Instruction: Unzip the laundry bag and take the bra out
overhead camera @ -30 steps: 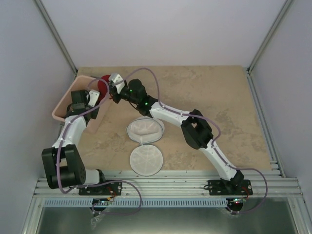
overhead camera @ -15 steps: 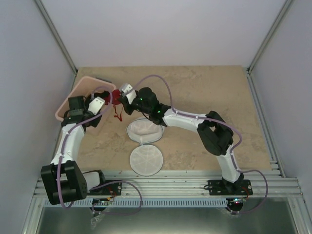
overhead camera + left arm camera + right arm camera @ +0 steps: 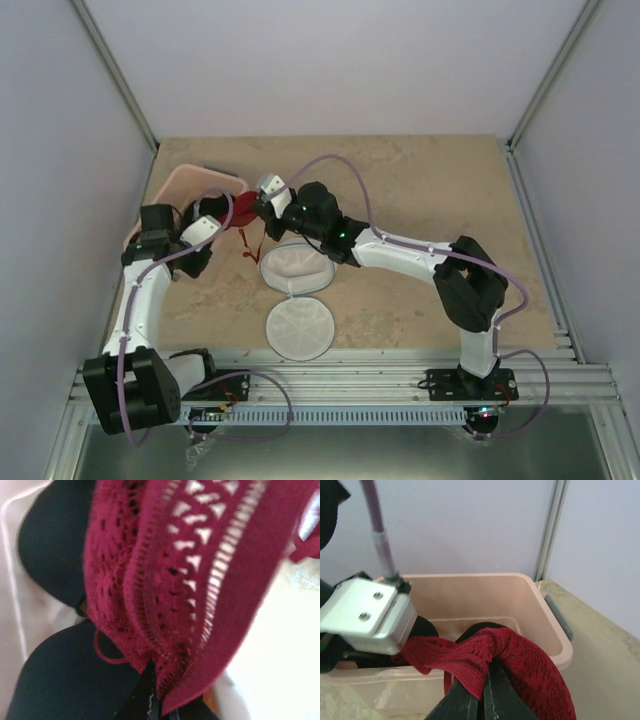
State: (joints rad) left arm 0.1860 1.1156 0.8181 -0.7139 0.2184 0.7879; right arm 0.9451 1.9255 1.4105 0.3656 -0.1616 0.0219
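Lace of the bra (image 3: 200, 580) shows close-up, laundry bag (image 3: 296, 266) only overhead.

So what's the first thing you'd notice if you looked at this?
The red bra: the left gripper and right gripper both pinch it, right by the pink bin at the table's far left. Next comes the white mesh bag, lying open mid-table with its round lid flopped toward the arms' bases.
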